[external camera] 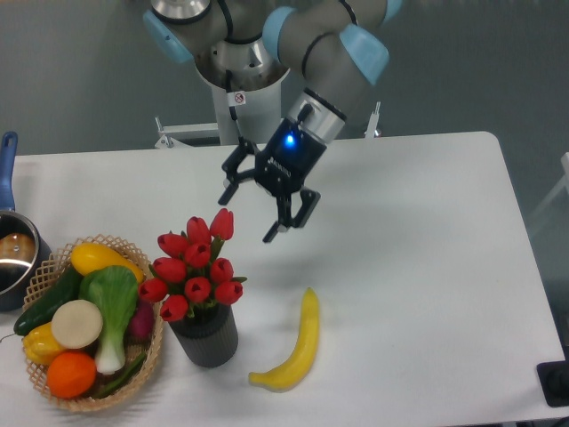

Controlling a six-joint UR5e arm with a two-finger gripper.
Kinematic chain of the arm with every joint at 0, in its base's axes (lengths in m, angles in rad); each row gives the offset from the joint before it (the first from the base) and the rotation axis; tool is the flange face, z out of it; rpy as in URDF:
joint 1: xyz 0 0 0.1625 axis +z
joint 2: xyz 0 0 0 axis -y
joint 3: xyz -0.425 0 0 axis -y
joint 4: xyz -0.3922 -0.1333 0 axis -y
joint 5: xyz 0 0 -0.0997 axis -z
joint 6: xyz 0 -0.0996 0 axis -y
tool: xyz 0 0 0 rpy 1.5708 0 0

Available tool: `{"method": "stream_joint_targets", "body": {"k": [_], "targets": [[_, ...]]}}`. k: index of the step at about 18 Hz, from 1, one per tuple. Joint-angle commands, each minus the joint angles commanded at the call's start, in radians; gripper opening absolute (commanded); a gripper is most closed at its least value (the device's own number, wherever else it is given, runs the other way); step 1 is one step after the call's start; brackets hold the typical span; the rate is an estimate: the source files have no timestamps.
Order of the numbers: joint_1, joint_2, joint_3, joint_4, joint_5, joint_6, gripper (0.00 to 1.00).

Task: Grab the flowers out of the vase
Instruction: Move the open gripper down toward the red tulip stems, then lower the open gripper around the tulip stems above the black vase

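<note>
The flowers, a bunch of red tulip buds with green leaves, stand upright in the vase, a short dark grey ribbed cylinder near the table's front left. My gripper hangs just above and to the right of the tallest bud, tilted toward the bunch. Its two black fingers are spread apart with nothing between them. It does not touch the flowers.
A wicker basket of vegetables and fruit sits left of the vase. A banana lies to the vase's right. A blue-handled metal pot stands at the left edge. The white table stretches to the right.
</note>
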State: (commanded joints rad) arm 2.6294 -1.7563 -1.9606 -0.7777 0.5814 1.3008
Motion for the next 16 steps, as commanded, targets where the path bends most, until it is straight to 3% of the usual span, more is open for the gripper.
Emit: {"method": "stream_joint_targets", "body": {"k": [5, 16], "targets": [[-0.037, -0.051, 0.025, 0.012, 0.003, 0.038, 1.00], [-0.077, -0.084, 0.025, 0.017, -0.028, 0.072, 1.00]]}}
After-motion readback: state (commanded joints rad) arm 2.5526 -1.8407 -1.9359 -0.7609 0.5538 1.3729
